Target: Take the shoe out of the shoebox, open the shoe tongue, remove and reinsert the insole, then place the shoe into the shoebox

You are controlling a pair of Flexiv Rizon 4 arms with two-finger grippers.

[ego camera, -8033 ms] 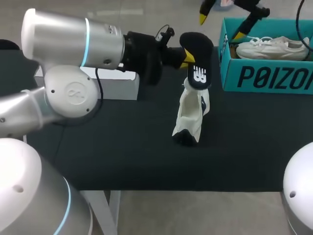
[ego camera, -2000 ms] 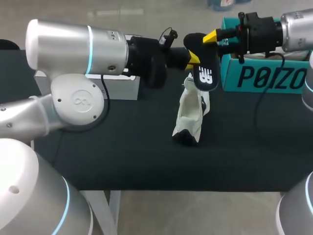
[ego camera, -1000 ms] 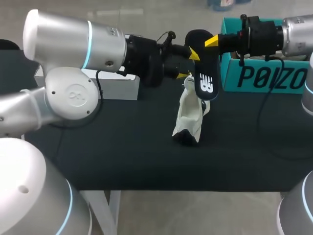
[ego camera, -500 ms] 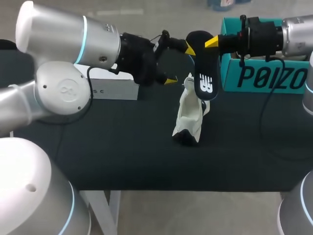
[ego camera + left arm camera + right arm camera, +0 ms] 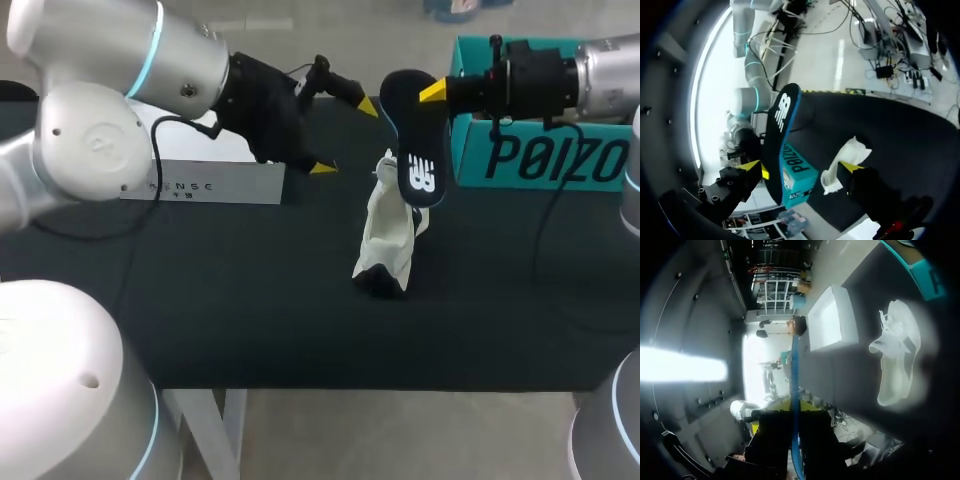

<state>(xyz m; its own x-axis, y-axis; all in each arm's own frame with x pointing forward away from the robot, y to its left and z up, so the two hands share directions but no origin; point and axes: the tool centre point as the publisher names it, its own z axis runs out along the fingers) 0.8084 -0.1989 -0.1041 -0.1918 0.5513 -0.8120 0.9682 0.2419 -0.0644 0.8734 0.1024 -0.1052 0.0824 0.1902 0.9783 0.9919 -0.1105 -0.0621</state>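
Nearest you, the white shoe (image 5: 388, 240) lies on the black table (image 5: 250, 320), long axis running away from you, nothing holding it. I can't tell from here how wide the tongue stands, so check that first. High above the shoe's far end hangs the black insole (image 5: 412, 140), roughly level, logo facing you, near tip high over the shoe and apart from it as far as I can tell. Left of the shoe and a bit beyond it, the left gripper (image 5: 345, 137) is spread wide with nothing in it, clear of the insole. Beyond the shoe, the right gripper (image 5: 432, 92) is clamped on the insole's far end; its wrist view shows the insole edge-on between the fingers. I read the step as reinsertion. Suggest: bring the left gripper down to pin the shoe before you feed, or it'll likely skate. Lead with the insole's near tip, tilt it along the shoe's length, slide rather than stab, since it will probably buckle. The teal shoebox (image 5: 540, 155) sits right of the shoe, further back; keep the right arm off its wall.
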